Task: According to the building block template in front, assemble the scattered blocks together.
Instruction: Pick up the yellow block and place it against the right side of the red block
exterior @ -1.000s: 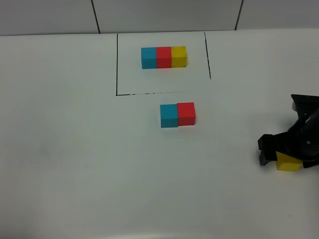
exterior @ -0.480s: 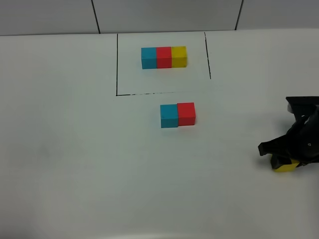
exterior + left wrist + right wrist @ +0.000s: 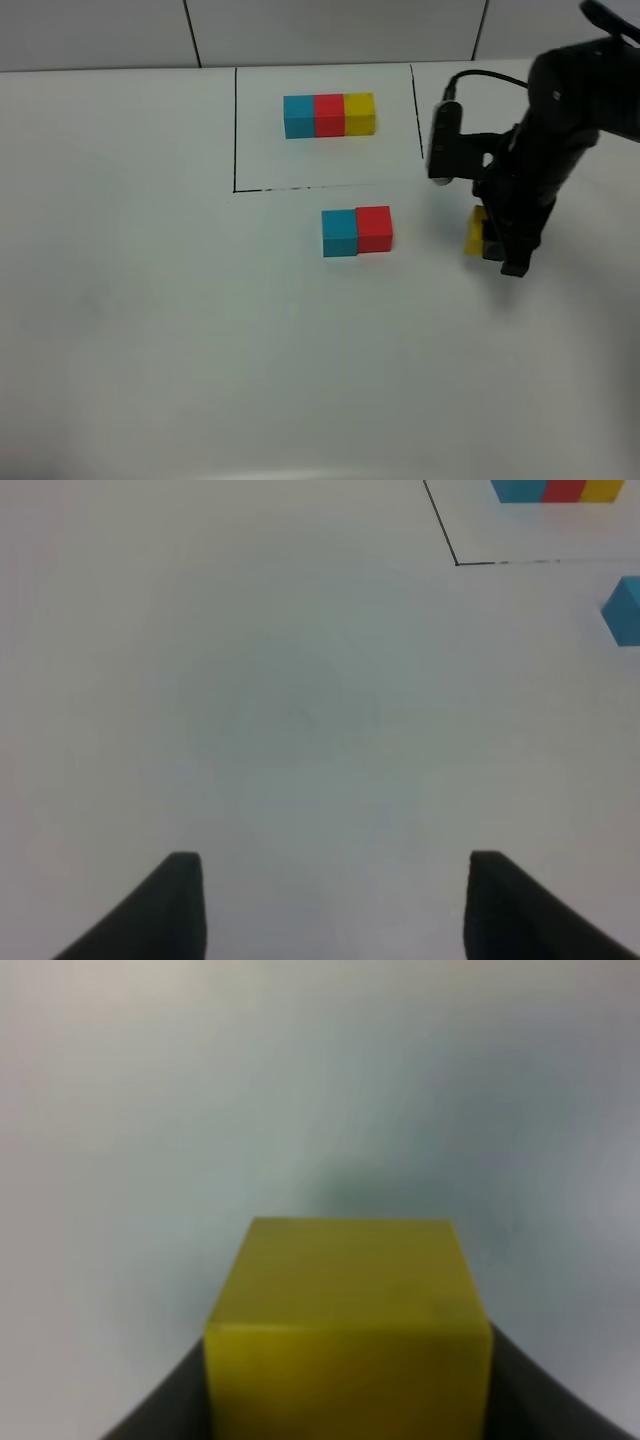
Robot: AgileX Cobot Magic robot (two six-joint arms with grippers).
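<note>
The template point(image 3: 329, 115) is a blue-red-yellow row of cubes inside a black drawn outline at the back; its edge shows in the left wrist view point(image 3: 560, 490). In front of it a loose cyan-blue cube point(image 3: 339, 233) and a loose red cube point(image 3: 374, 229) sit side by side, touching. My right gripper point(image 3: 490, 235) is shut on the loose yellow cube point(image 3: 475, 231), held to the right of the red cube with a gap between them. The yellow cube point(image 3: 348, 1335) fills the lower middle of the right wrist view. My left gripper point(image 3: 330, 900) is open and empty over bare table.
The white table point(image 3: 150, 300) ends at a tiled wall point(image 3: 330, 30) at the back. The black right arm point(image 3: 550, 110) reaches in from the upper right. The cyan-blue cube's corner point(image 3: 625, 610) shows in the left wrist view.
My right gripper closed on the yellow cube at the right edge, lifted it, and carried it left and back to just right of the red cube. The cyan-blue and red cubes did not move.
</note>
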